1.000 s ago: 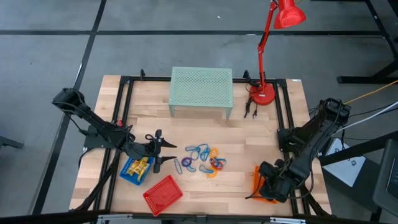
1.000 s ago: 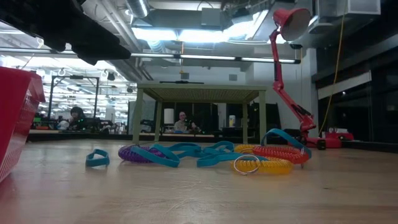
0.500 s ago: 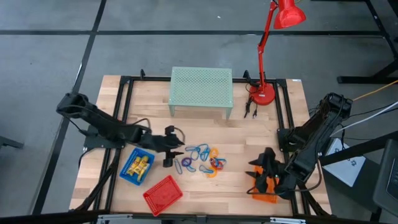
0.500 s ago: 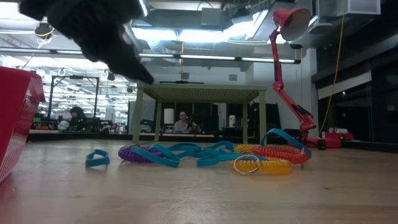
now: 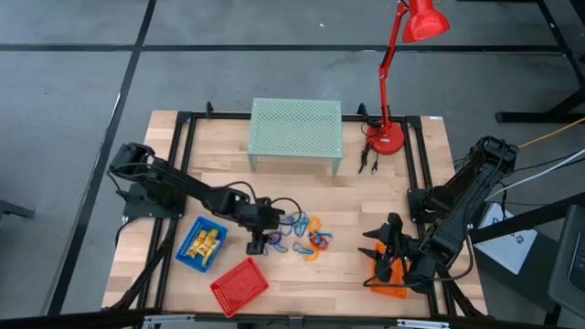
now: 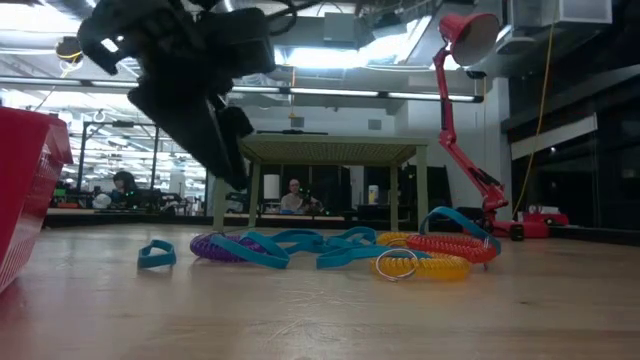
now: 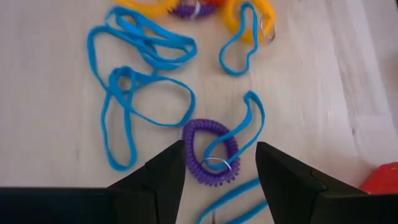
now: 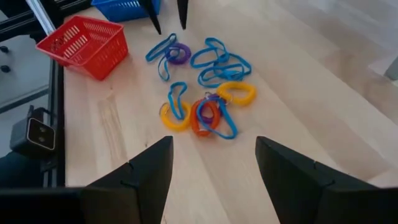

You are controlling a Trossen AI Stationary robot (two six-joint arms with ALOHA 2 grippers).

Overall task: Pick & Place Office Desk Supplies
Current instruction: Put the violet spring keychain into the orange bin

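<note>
The loops and rings (image 5: pixel 300 233) lie in a loose pile at centre frame of the high view, on the table (image 5: pixel 366 192). The left gripper (image 5: pixel 259 239) hangs over the pile's left edge, fingers spread above a purple ring (image 7: pixel 210 151). At lower right, the right gripper (image 5: pixel 379 249) hovers spread by the orange basket (image 5: pixel 388 279).

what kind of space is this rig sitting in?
Likely a robotics lab inside a big open-plan office: a wooden table in a black metal frame, exposed ceiling ducts with strip lights, and people seated at distant desks.
</note>
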